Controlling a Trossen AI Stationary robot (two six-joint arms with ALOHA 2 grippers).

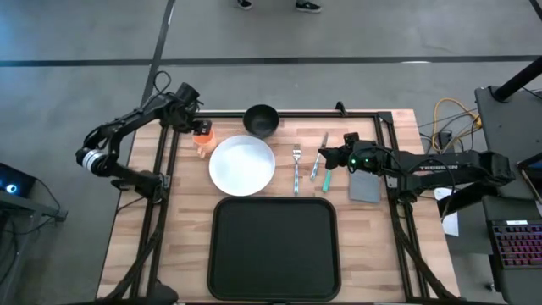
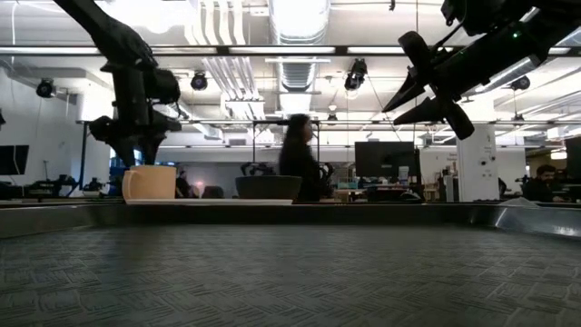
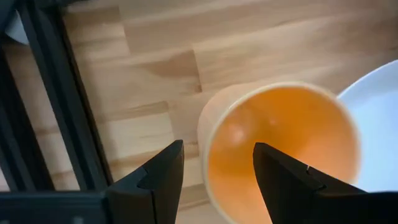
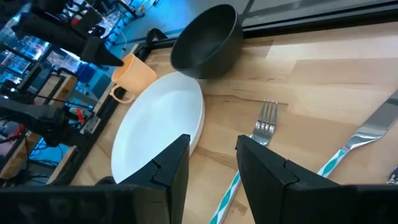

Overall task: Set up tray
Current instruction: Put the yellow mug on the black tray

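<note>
Left gripper (image 3: 214, 165) jaws open astride orange cup (image 3: 280, 149) rim; right gripper (image 4: 211, 158) open, empty, above knife (image 1: 296, 166); tray (image 1: 273, 247) at 6 o'clock.

Plate (image 1: 242, 165) behind tray (image 1: 274, 248)

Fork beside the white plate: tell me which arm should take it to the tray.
Right, probably. The right gripper hangs open over the cutlery, close to the fork, with the tray just below. The left gripper is open over the orange cup, across the plate.
</note>
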